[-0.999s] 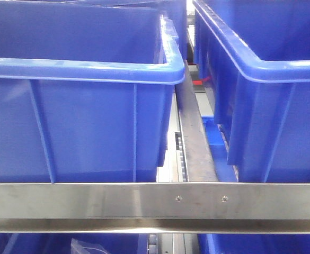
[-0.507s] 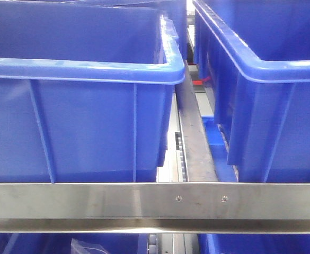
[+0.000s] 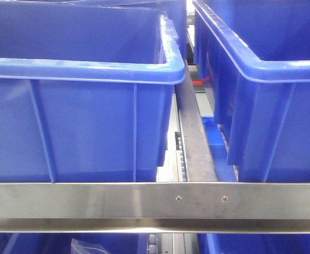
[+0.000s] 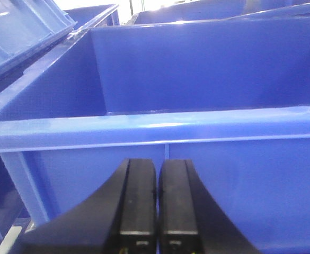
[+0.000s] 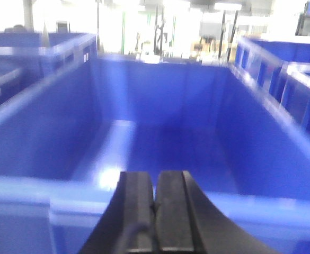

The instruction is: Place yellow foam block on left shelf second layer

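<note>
The yellow foam block is out of view in every frame. My left gripper [image 4: 158, 161] is shut with nothing between its black fingers, just in front of the outer wall of a blue bin [image 4: 197, 127] and below its rim. My right gripper [image 5: 155, 174] is also shut and empty, held at the near rim of another blue bin [image 5: 160, 132] whose inside shows no object. The right wrist view is blurred. Neither gripper appears in the front view.
The front view has two large blue bins, left [image 3: 80, 127] and right [image 3: 271, 100], on a shelf behind a steel rail [image 3: 155, 203]. A metal divider [image 3: 194, 137] runs between them. More blue bins and a clear plastic bag [image 3: 86, 246] lie below the rail.
</note>
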`<action>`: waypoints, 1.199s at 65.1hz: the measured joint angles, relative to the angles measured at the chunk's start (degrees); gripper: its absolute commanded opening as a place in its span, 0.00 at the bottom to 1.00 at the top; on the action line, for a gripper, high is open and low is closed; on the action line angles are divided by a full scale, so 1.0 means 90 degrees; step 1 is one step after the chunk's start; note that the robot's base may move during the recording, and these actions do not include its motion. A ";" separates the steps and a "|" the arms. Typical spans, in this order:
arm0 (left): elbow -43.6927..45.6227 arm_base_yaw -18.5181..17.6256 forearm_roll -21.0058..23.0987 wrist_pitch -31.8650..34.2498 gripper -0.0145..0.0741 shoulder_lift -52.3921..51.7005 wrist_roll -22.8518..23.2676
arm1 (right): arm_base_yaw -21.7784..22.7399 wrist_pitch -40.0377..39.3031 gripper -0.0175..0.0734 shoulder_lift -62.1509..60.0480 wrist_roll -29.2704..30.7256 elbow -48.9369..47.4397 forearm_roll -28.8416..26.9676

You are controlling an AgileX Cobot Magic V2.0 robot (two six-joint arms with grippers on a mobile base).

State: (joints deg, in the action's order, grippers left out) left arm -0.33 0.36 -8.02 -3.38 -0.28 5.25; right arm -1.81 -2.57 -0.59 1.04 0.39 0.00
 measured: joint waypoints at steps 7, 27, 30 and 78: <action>0.0000 0.0000 0.0000 0.0000 0.32 0.0000 0.0000 | 0.0000 -0.0206 0.25 0.0000 -0.0248 0.0139 0.0188; 0.0000 0.0000 0.0000 0.0000 0.32 0.0000 0.0000 | 0.0000 -0.0300 0.25 0.0000 -0.0360 0.0153 0.0269; 0.0000 0.0000 0.0000 0.0000 0.32 0.0000 0.0000 | 0.0000 -0.0300 0.25 0.0000 -0.0360 0.0153 0.0269; 0.0000 0.0000 0.0000 0.0000 0.32 0.0000 0.0000 | 0.0000 -0.0300 0.25 0.0000 -0.0373 0.0153 0.0297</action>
State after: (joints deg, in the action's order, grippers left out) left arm -0.33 0.36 -8.02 -3.38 -0.28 5.25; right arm -1.81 -5.28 -0.59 -2.32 1.76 2.67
